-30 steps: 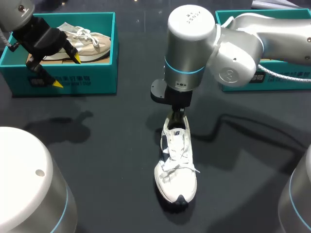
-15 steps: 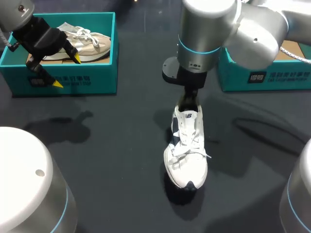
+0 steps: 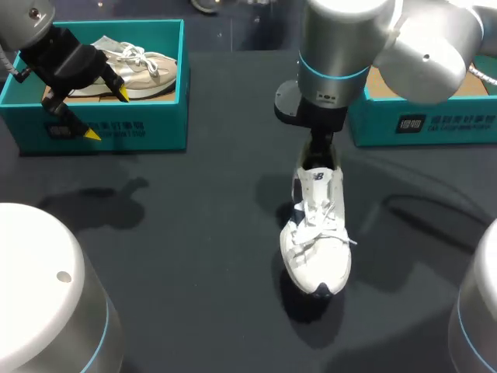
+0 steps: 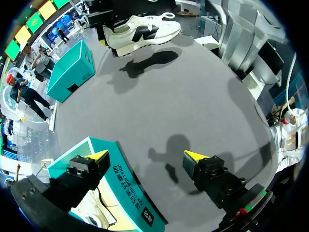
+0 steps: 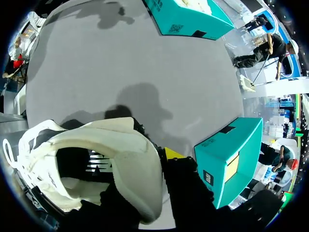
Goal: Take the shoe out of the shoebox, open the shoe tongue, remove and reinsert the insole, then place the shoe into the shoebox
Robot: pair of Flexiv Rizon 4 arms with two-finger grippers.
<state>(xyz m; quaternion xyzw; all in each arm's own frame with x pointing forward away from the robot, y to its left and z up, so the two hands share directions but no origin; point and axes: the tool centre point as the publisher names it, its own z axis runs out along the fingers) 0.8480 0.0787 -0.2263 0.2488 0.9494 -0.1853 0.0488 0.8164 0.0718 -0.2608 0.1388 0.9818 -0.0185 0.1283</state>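
While the right pincer (image 3: 320, 155) is pinching the heel collar of the white shoe (image 3: 317, 233), one finger inside and one outside, the shoe is hanging well above the bench (image 3: 178, 233), a little toward 4 o'clock from the middle in the head view. Its heel is pointing to 12 and its toe to 6, with a shadow showing beneath it. The right shoebox (image 3: 423, 124) is sitting at 2 o'clock, close by the arm.

Over at 10 o'clock the left pincer (image 4: 146, 155) is hovering spread wide and gripping nothing, above the front wall of the left shoebox (image 3: 101, 128), where a beige shoe (image 3: 132, 66) is lying inside.

So the shoe is clearly out of its box. The laces are looking loose, but I cannot tell whether the tongue and insole work is finished. If it is not, all of that is waiting; either way, putting the shoe into the box is not yet done.
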